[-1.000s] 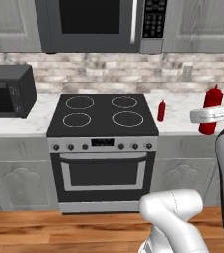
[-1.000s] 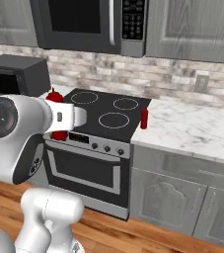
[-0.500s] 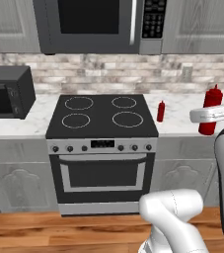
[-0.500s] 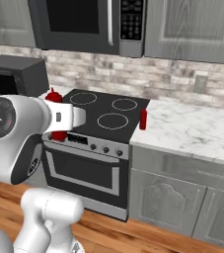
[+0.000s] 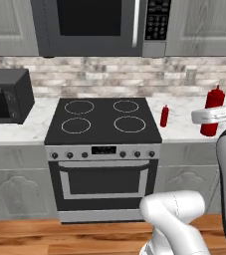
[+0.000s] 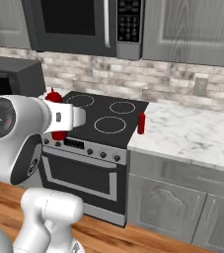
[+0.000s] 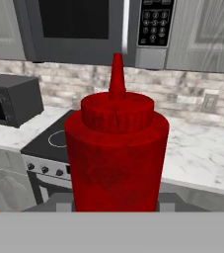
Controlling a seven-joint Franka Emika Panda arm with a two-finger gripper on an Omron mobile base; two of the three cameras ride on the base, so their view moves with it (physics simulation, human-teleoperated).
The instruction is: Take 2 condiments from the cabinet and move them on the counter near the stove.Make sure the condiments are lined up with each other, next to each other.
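Observation:
I hold one condiment (image 5: pixel 211 107), a red squeeze bottle, upright in my gripper (image 5: pixel 210 116), which is shut on its body above the counter's (image 5: pixel 184 130) right part. In the hand view this bottle (image 7: pixel 116 153) stands close in front of the camera. From the right base view its cap (image 6: pixel 54 96) pokes up behind my gripper (image 6: pixel 64 117). The other condiment (image 5: pixel 164 116) stands upright on the white marble counter (image 6: pixel 197 136), just right of the stove (image 5: pixel 102 119); the same bottle (image 6: pixel 141 123) shows beside the stove (image 6: pixel 103 121). The cabinet is out of view.
A black-and-steel microwave (image 5: pixel 92 25) hangs above the cooktop. A dark appliance (image 5: pixel 5 102) sits on the marble left of the stove. Closed grey wall cupboards (image 6: pixel 192 27) flank the microwave. A wall outlet (image 5: pixel 189 75) is on the brick backsplash.

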